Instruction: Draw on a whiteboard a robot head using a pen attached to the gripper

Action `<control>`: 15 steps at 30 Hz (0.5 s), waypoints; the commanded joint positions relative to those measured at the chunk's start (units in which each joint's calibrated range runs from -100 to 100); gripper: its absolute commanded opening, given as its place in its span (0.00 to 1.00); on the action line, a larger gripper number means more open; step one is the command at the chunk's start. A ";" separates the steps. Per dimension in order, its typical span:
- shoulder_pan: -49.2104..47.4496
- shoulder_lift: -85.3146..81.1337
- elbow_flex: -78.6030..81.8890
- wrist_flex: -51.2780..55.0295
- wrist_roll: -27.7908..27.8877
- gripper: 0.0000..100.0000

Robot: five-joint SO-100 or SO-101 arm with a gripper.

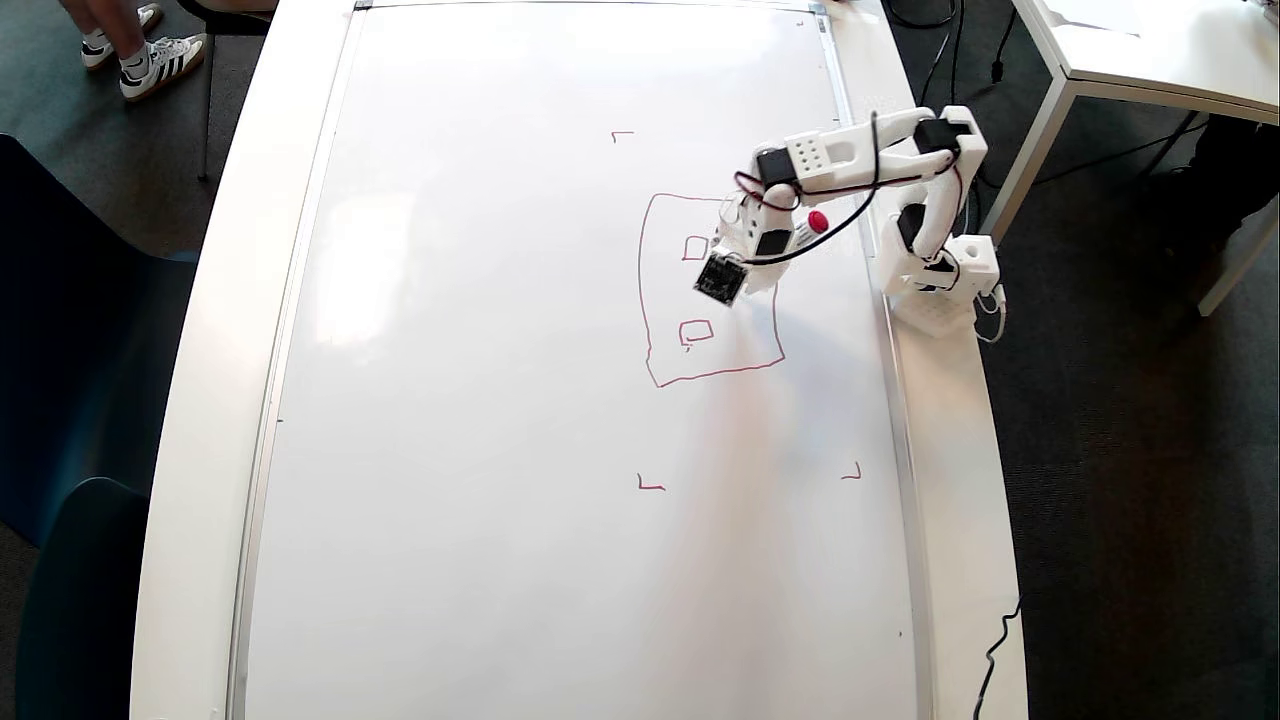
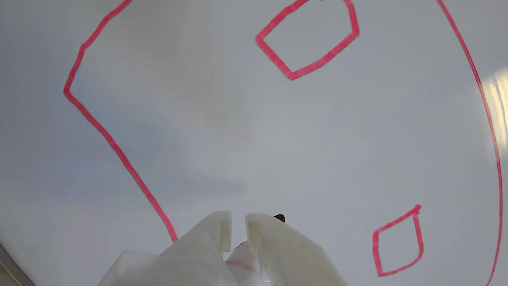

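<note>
White tabletop carries one whiteboard (image 1: 500,400) that fills most of the overhead view, with dark floor around it and a second white table (image 1: 1150,50) at the top right. One arm stands on the tabletop strip at the board's right edge and reaches left over the board. One gripper (image 1: 735,255) hangs over the drawing. One pen (image 1: 812,226) sits in it, its red end showing just right of the fingers in the overhead view.

One robot head (image 1: 645,300) is drawn in red: a wobbly outline with two small squares inside. In the overhead view the gripper lies over the outline's upper right part; one square sits just left of it, the other below it. Three red corner marks show; I cannot find a fourth.

In the wrist view the two white fingers (image 2: 214,234) stand close together with a narrow slit between them, clenched on the pen's white barrel (image 2: 242,258). A dark tip (image 2: 279,217) peeks past the right finger, at the board. The outline's line (image 2: 119,155) runs down to the left finger.
</note>
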 commanded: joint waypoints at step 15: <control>-1.94 4.47 -6.59 -0.51 -2.42 0.01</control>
